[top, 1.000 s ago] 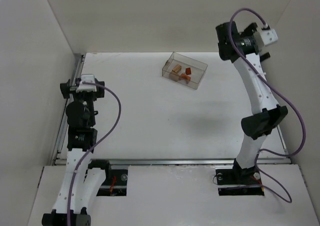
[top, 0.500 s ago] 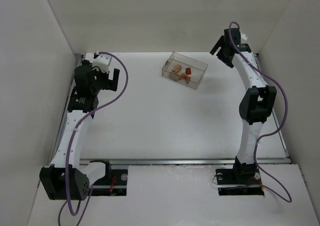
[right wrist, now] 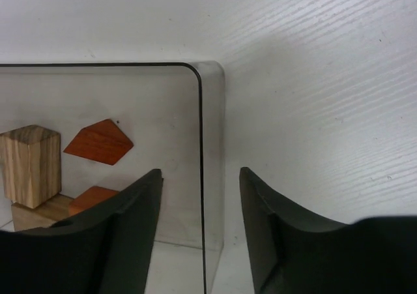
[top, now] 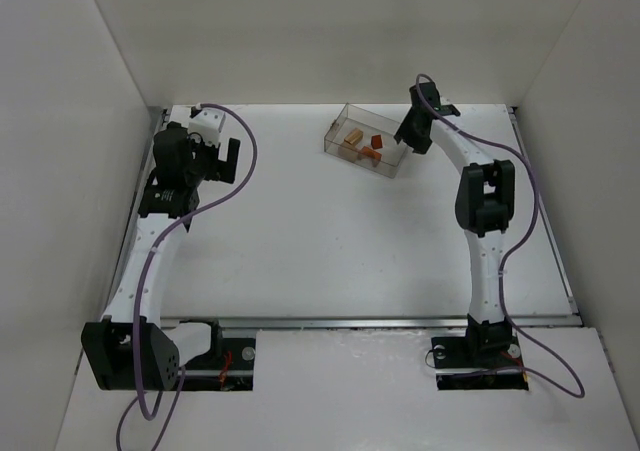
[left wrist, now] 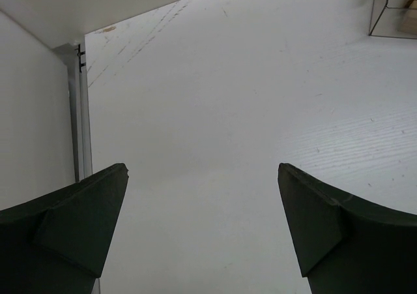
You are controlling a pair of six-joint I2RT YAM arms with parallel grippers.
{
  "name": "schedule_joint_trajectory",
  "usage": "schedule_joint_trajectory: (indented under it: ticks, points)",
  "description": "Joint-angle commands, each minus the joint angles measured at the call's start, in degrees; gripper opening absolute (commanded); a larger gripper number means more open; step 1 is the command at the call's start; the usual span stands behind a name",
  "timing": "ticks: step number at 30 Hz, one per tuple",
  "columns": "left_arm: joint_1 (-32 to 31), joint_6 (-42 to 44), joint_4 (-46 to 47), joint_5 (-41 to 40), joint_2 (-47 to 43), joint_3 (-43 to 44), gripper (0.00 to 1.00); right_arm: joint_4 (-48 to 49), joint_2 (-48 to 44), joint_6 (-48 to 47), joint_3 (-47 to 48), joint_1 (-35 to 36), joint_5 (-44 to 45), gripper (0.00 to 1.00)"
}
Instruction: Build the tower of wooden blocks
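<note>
On the flat white table [top: 330, 241], two white-and-black robot arms extend toward the far edge. The right arm [top: 480, 231] rises from its base and bends leftward above the elbow, its wrist at the right end of a clear rectangular plastic box [top: 390, 163]. The left arm [top: 150, 241] runs up the table's left side, well apart from the box. The box sits at the far middle of the table.

The left gripper [left wrist: 202, 170] hovers over bare table, jaws spread wide with nothing between them. The right gripper [right wrist: 201, 172] straddles the box's rounded end wall. One finger [right wrist: 130, 222] is on the inner side and one on the outer, the jaws partly parted and not visibly pressing the wall.

Inside the box, just left of that gripper, the small wooden blocks [right wrist: 29, 163] lie clustered together. They are light tan cubes and reddish-orange wedges [right wrist: 98, 142].
</note>
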Motion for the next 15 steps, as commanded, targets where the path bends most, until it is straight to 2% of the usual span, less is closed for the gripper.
schedule_joint_trajectory:
  ticks: [1,5,10,14,15]
  points:
    - [0.29,-0.2,1.73,-0.52,-2.1,-0.18,1.0,2.79,1.73,0.93,5.51,0.24,2.67,0.54]
    - [0.29,-0.2,0.59,-0.52,-2.1,-0.09,1.0,0.77,4.81,0.23,6.85,0.76,2.66,0.5]
    - [0.29,-0.73,0.59,-1.14,-2.63,0.43,1.0,2.95,3.68,-3.62,3.43,1.38,4.76,0.39]
    - [0.29,-0.73,0.59,-1.14,-2.1,0.44,1.0,3.49,3.15,-6.79,2.63,2.69,5.29,0.19]
    - [0.29,-0.73,0.59,-1.14,-2.1,0.96,1.0,3.49,3.15,-7.76,1.41,3.66,6.34,0.07]
